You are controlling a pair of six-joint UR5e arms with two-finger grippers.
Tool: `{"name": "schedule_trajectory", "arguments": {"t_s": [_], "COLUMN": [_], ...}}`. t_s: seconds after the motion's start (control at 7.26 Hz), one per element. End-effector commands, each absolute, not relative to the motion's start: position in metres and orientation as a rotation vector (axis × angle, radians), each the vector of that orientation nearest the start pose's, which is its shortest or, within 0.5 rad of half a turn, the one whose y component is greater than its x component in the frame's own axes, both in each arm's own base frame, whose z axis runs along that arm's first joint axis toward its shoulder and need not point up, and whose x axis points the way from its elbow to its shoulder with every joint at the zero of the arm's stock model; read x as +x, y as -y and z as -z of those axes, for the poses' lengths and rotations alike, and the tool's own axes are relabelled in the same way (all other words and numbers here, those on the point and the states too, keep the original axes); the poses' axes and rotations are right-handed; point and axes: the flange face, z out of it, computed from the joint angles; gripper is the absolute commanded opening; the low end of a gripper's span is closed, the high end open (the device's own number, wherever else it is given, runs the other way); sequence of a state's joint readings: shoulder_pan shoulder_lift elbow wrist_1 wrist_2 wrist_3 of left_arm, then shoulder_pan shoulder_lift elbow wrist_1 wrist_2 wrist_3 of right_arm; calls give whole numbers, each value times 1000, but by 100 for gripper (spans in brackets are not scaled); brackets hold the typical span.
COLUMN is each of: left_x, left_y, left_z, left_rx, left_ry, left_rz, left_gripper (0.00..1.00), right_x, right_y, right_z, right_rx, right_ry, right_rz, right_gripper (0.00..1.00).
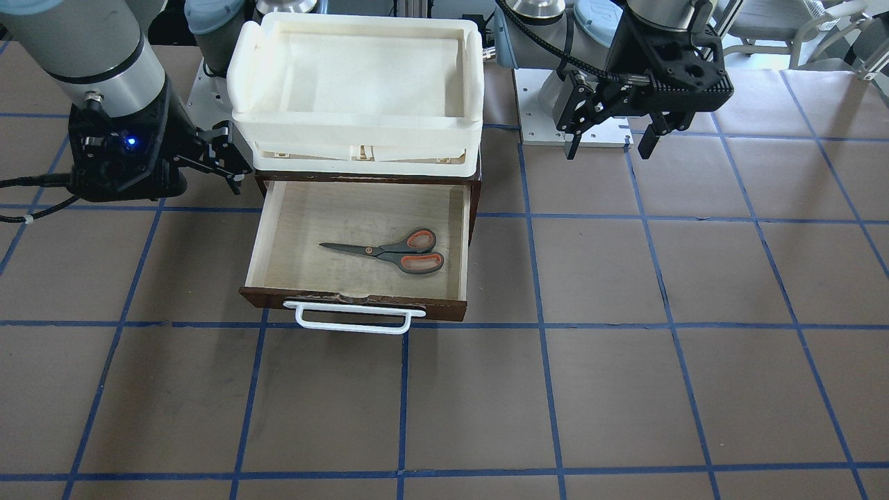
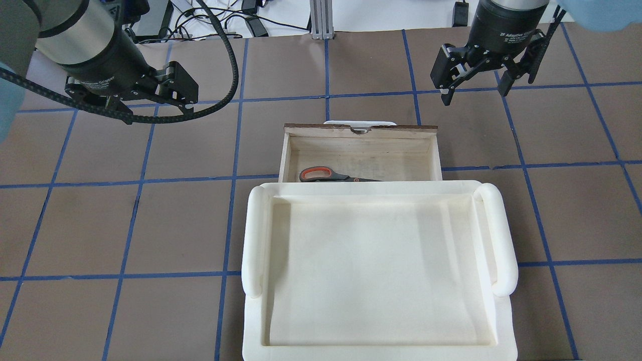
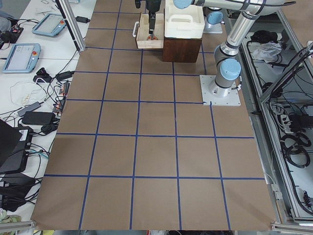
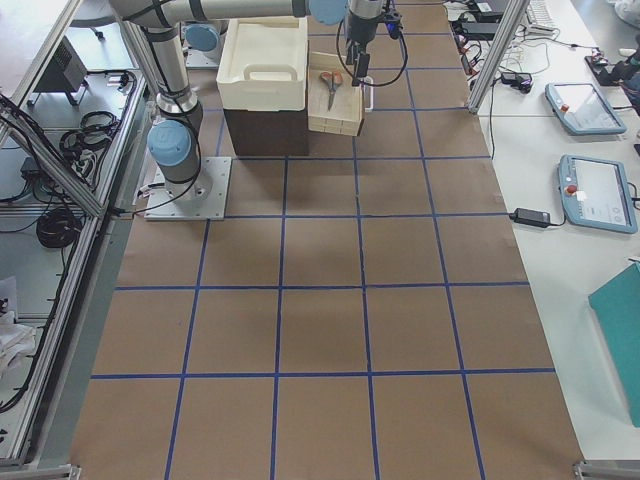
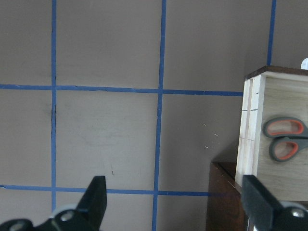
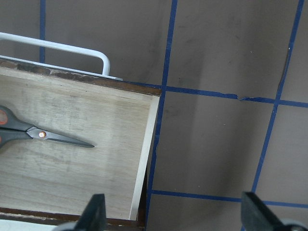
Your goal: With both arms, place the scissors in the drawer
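At the robot-side edge of the table (image 1: 625,361), the cream tray (image 2: 253,235) sat on the dark cabinet (image 3: 182,49), between the arm bases. Under it the drawer (image 1: 326,215) stood open toward the operators' edge.

The scissors (image 1: 378,251) lay flat on the drawer floor with blades closed, about mid-depth and nearer the drawer's left wall than its right. Their long axis ran across the drawer, nearly parallel to the brown front (image 1: 444,309) but slightly skewed. Tips pointed to the robot's right, handle loops to its left. The white bar handle (image 1: 351,326) sat on the front's outer face, farthest out.

The left gripper (image 1: 609,146) hung over bare table off the drawer's left side, jaws spread wide, holding nothing. The right gripper (image 2: 473,96) hung off the drawer's right side, also spread and holding nothing.

View differences:
- Overhead showed one orange loop and part of the blades; the tray rim covered the rest.
- Front-facing showed the whole pair.
- Left wrist saw only the two loops past the left wall.
- Right wrist saw only the pivot, the blades and one end of the handle.
- Side views were too small to judge the jaws.
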State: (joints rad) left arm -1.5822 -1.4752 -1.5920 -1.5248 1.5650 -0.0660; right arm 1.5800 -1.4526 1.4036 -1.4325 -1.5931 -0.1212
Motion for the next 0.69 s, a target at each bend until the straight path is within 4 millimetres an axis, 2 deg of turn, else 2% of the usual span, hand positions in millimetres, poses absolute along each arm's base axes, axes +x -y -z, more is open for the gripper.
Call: {"name": "schedule_trajectory", "arguments": {"t_s": [0.0, 0.55], "left_x": [-140, -140], "left_y": [460, 460], "left_z": [-526, -523], "left_rx": [-89, -86], "left_ry": [-3149, -3148], "left_rz": [181, 171], "left_gripper": [100, 100], "right_x": [136, 136], "right_y": [531, 531], "right_z": [-496, -496], "right_rx": [-207, -207], "right_ry": [-3148, -3148], "right_rz": [-145, -142], "right_gripper": [100, 100]}}
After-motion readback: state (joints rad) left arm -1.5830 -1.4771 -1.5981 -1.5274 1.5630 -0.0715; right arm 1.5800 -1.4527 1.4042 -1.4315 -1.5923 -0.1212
